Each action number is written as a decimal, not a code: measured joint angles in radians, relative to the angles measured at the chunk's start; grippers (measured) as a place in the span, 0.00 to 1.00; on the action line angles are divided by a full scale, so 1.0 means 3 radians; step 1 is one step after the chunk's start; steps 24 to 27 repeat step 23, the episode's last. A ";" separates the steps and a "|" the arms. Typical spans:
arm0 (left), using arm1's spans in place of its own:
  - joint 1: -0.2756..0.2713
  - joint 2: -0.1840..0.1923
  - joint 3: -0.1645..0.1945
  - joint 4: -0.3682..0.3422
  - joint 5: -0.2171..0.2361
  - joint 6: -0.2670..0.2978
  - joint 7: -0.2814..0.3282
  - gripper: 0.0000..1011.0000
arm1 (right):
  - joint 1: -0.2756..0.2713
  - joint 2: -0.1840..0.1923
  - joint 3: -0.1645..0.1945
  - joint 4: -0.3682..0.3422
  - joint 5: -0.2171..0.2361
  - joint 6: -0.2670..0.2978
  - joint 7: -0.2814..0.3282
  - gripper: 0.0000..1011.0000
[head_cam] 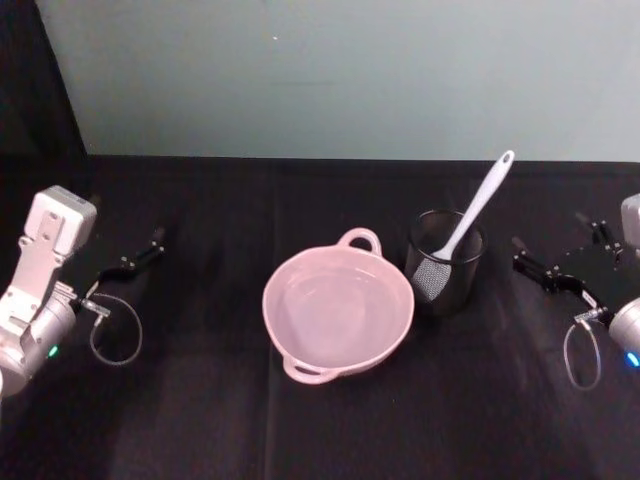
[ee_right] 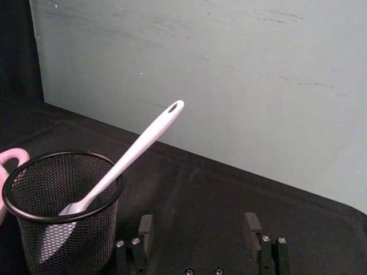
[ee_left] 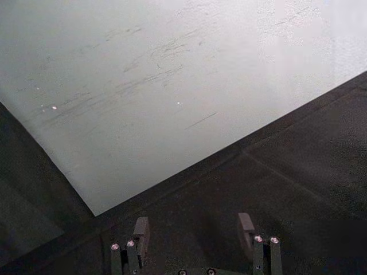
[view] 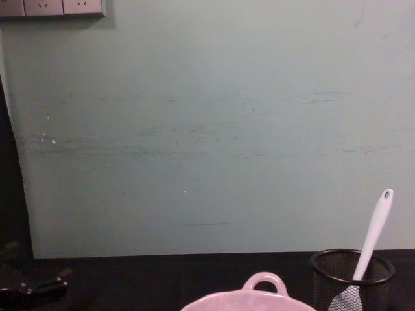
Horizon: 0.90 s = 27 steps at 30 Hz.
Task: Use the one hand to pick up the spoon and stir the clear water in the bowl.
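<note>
While both arms wait at the sides, the head view shows the pale pink round bowl (head_cam: 338,312) in the middle of the black cloth-covered table (head_cam: 200,420), with clear water inside it. Just to the right of the bowl stands the black wire-mesh cup (head_cam: 445,262), very near it; I cannot tell if they touch. The long slim white plastic spoon (head_cam: 478,208) stands in this cup with its broad end down, and its handle leans away from the bowl, towards the pale green wall (head_cam: 340,70). The black left gripper (head_cam: 135,260) rests far to the left of the bowl, and the black right gripper (head_cam: 540,268) lies to the right of the bowl, beyond the cup. Both grippers are empty.

From the left wrist view, the left gripper (ee_left: 195,229) has its fingers spread apart, with nothing between them; beyond them are the cloth and the wall.

From the right wrist view, the right gripper (ee_right: 199,226) also has its fingers spread and empty. The mesh cup (ee_right: 60,212) with the spoon (ee_right: 129,154) is near it, and a small part of the bowl (ee_right: 11,157) appears behind the cup.

From the chest view, the loop handle of the bowl (view: 262,291) is at the lower edge, and the cup (view: 352,275) with the spoon (view: 375,230) stands to its right. The left gripper (view: 39,288) is low, far to the left of the bowl.
</note>
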 joint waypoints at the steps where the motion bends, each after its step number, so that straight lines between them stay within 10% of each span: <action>1: 0.0000 0.0000 0.0000 0.0000 0.0000 0.0000 0.0000 1.00 | 0.0000 0.0000 0.0000 0.0001 0.0001 -0.0001 0.0000 0.99; 27: 0.0000 0.0000 0.0000 0.0000 0.0000 0.0000 0.0000 1.00 | 0.0001 0.0002 -0.0002 0.0017 0.0015 -0.0025 0.0007 0.99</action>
